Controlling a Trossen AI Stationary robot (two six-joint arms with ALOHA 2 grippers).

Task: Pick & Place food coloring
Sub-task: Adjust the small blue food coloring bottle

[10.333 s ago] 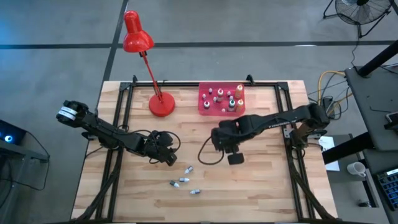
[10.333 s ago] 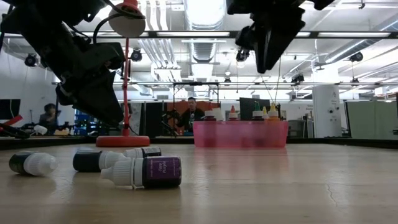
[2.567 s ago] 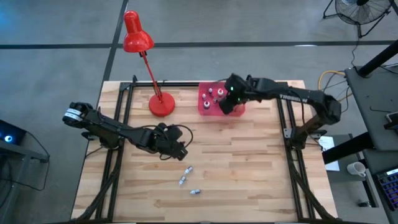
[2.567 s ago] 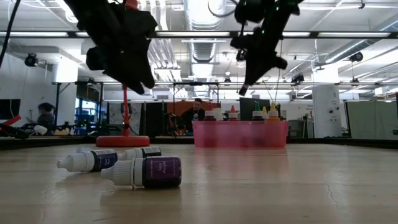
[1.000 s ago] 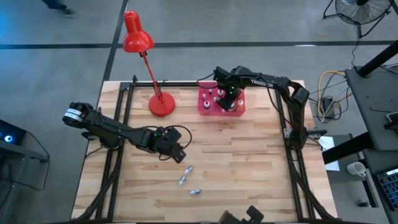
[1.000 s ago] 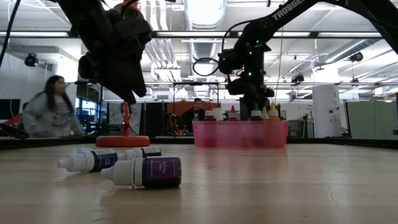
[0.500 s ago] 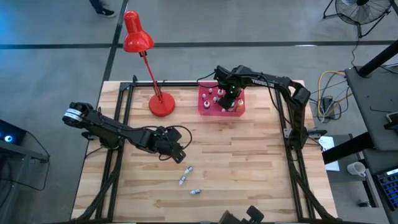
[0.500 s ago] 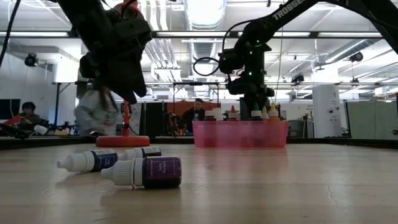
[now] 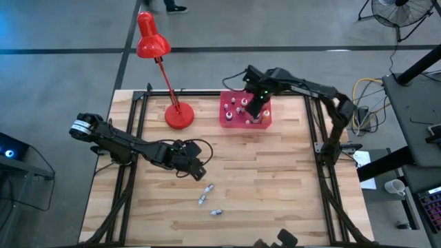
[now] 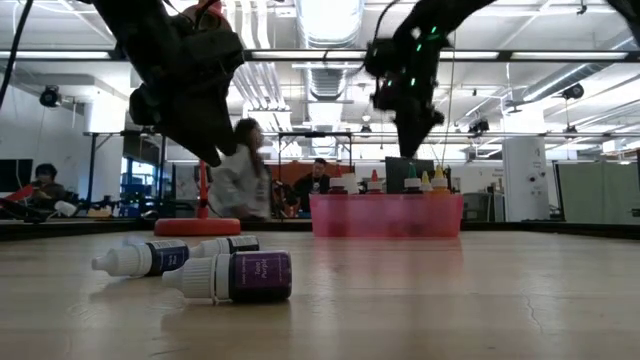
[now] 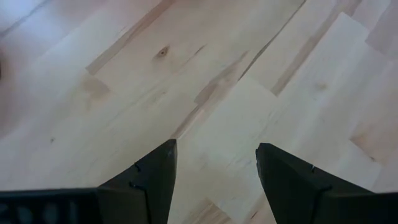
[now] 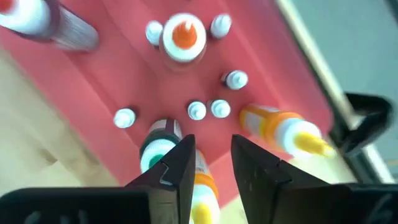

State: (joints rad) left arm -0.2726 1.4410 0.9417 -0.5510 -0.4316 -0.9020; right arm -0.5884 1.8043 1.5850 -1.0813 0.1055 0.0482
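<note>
My left gripper hangs over bare wood mid-table, jaws half open and empty. I judge it waits there because the three loose bottles lie on their sides just near of it, next in line for picking; none sits between its fingers. Further right and far, my right gripper hovers over the pink tray. Its jaws stand narrowly apart, holding nothing. Directly under them stand a green-capped bottle and an orange one, upright among the other bottles, which suggests I've just let one go.
</note>
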